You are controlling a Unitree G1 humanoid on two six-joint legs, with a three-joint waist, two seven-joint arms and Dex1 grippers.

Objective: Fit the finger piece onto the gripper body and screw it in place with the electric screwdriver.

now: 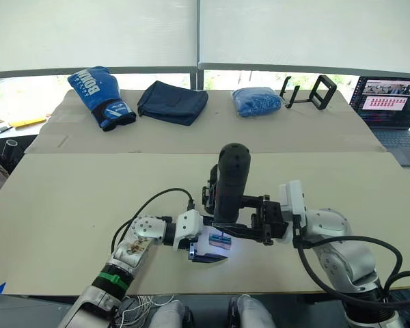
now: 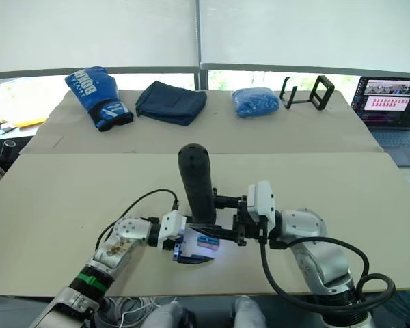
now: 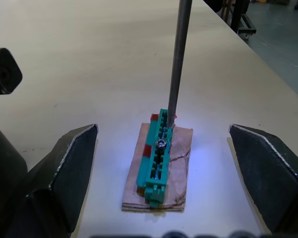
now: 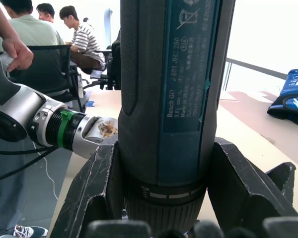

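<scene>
My right gripper (image 1: 238, 216) is shut on the electric screwdriver (image 1: 231, 176), a thick black cylinder held upright over the near middle of the table. Its thin metal bit (image 3: 178, 59) comes down onto the far end of a small green-and-brown block (image 3: 158, 153), which is lit by the tool's light. My left gripper (image 1: 217, 247) is open, one finger on each side of that block and neither touching it. A black part (image 1: 208, 193), possibly the gripper body, is mostly hidden behind the screwdriver. The finger piece is out of view.
Along the far table edge lie a blue boxing glove (image 1: 101, 97), a dark blue pouch (image 1: 172, 101), a blue bag (image 1: 257, 101) and black stands (image 1: 314, 92). A laptop (image 1: 389, 102) is at the far right. People (image 4: 35, 34) sit beyond the table.
</scene>
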